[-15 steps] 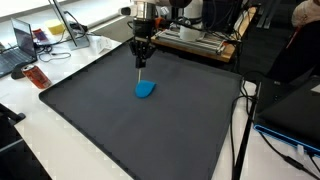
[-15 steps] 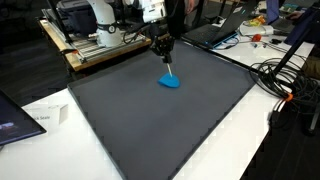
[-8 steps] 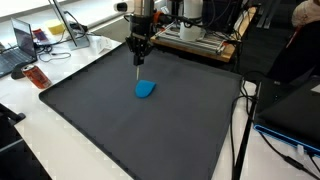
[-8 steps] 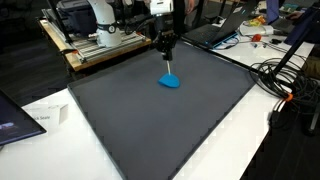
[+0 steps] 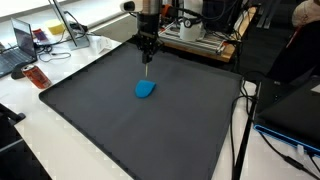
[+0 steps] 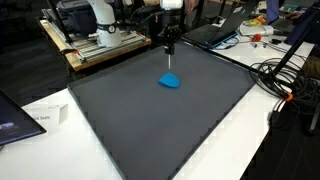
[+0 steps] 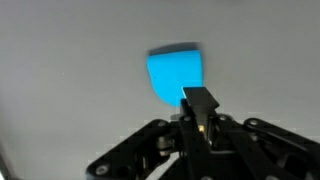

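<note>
A small blue patch (image 5: 146, 89) (image 6: 171, 82) lies flat on the dark grey mat (image 5: 120, 135) (image 6: 170, 135), towards its far half. My gripper (image 5: 148, 56) (image 6: 170, 45) hangs above the mat, behind the patch and clear of it. It is shut on a slim stick-like tool (image 5: 149, 68) (image 6: 170, 62) that points straight down, its tip off the mat. In the wrist view the blue patch (image 7: 177, 72) lies just beyond the dark finger tips of the shut gripper (image 7: 200, 118).
A metal-framed machine (image 5: 200, 40) (image 6: 95, 45) stands behind the mat's far edge. A laptop (image 5: 15, 50) and a red object (image 5: 37, 76) sit on the white table at one side. Cables (image 6: 285, 75) run along another side, and a paper card (image 6: 45, 115) lies near a corner.
The gripper has risen and drawn back from the blue patch with the tool, whose tip was at the patch a second ago. The patch has not moved.
</note>
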Motion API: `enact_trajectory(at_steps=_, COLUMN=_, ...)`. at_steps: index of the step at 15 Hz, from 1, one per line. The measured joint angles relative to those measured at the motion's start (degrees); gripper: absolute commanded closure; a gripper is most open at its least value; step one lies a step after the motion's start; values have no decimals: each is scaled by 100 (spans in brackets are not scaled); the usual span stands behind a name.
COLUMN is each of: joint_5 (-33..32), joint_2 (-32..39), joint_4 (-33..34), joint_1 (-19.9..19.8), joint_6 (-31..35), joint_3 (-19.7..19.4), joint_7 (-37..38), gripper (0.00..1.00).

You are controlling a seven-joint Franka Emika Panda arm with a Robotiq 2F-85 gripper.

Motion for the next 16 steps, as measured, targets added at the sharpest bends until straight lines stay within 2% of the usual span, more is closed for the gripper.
enact_trajectory(at_steps=6, joint_5=-106, joint_2=154, joint_4=111, joint_1=-223, joint_6=6, joint_3=342, joint_7=43, gripper=97)
enact_trajectory(at_steps=11, joint_5=-467, joint_2=480, joint_4=303, joint_1=-239, joint_6=303, joint_3=356, joint_7=230, gripper=97)
enact_trajectory(at_steps=16, joint_5=-673, joint_2=936, joint_4=616, joint_1=-228, joint_6=332, joint_3=349, joint_7=334, gripper=97)
